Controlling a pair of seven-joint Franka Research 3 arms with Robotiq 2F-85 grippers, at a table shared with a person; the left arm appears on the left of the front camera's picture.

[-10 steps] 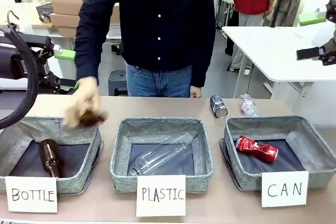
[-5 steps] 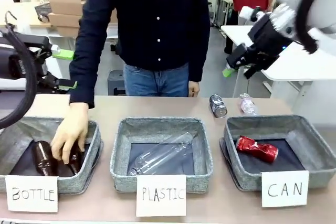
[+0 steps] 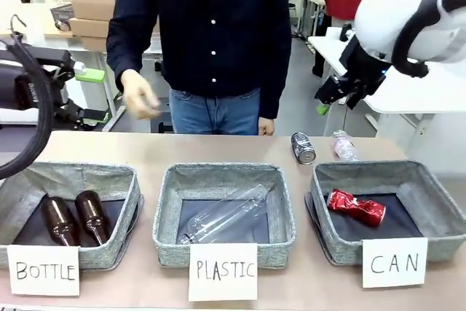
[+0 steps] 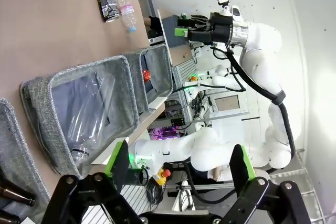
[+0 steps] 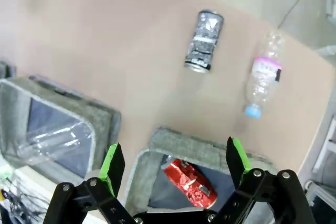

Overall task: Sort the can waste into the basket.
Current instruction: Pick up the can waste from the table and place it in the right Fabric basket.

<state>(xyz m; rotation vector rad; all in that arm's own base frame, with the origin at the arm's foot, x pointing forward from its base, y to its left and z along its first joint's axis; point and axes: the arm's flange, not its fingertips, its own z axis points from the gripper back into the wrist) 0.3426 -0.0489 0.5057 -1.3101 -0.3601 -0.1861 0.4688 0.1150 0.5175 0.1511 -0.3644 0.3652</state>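
Observation:
The black and silver can (image 3: 302,147) lies on the table just behind the CAN basket (image 3: 386,170); from the right wrist it shows as the can (image 5: 203,40) well beyond my fingers. The dented red can (image 3: 355,206) lies inside that basket, and the right wrist sees the red can (image 5: 189,184) low between its fingers. My right gripper (image 3: 329,100) hangs open high above the table's back right, empty, and reads open as the right gripper (image 5: 174,167). My left gripper (image 3: 89,96) stays open at the far left, its jaws wide apart as the left gripper (image 4: 179,167).
A small clear bottle with a pink label (image 3: 343,145) lies beside the black can. The PLASTIC basket (image 3: 222,174) holds a clear bottle, and the BOTTLE basket (image 3: 73,172) holds two brown bottles. A person stands across the table with a hand (image 3: 138,96) raised.
The person laid a second brown bottle in the BOTTLE basket and lifted the hand away. My right arm swung in from the right edge to above the table's back right.

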